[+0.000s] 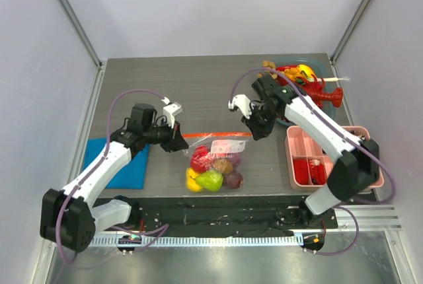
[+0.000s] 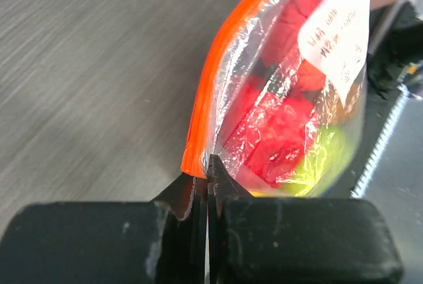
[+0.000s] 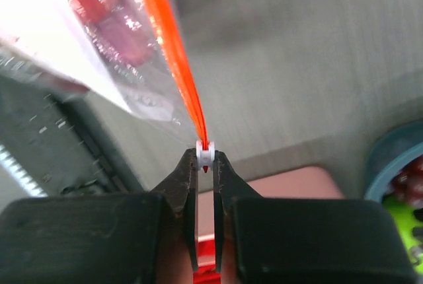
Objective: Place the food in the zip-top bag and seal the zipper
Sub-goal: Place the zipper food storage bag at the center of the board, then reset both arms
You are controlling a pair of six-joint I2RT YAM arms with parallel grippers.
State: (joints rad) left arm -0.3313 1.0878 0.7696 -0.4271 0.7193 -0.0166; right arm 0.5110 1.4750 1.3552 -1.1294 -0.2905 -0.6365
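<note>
White links (image 1: 99, 166), black joints (image 1: 142, 115), purple cables (image 1: 135, 92); left gripper (image 2: 207, 165) and right gripper (image 3: 205, 158) black

The left arm reaches in from 7 o'clock, its wrist pointing toward 3 o'clock. The left gripper (image 1: 180, 142) has its fingers pinched tight on one end of the zipper (image 1: 206, 135). The right arm reaches in from 5 o'clock, and the right gripper (image 1: 254, 132) is clamped on the other end.

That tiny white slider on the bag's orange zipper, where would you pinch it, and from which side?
Pinch the white slider across its sides, coming end-on along the orange zipper. The strip is thin and stretched straight, so the slider sticks out past the zip-top bag. The right gripper holds it that way.
</note>
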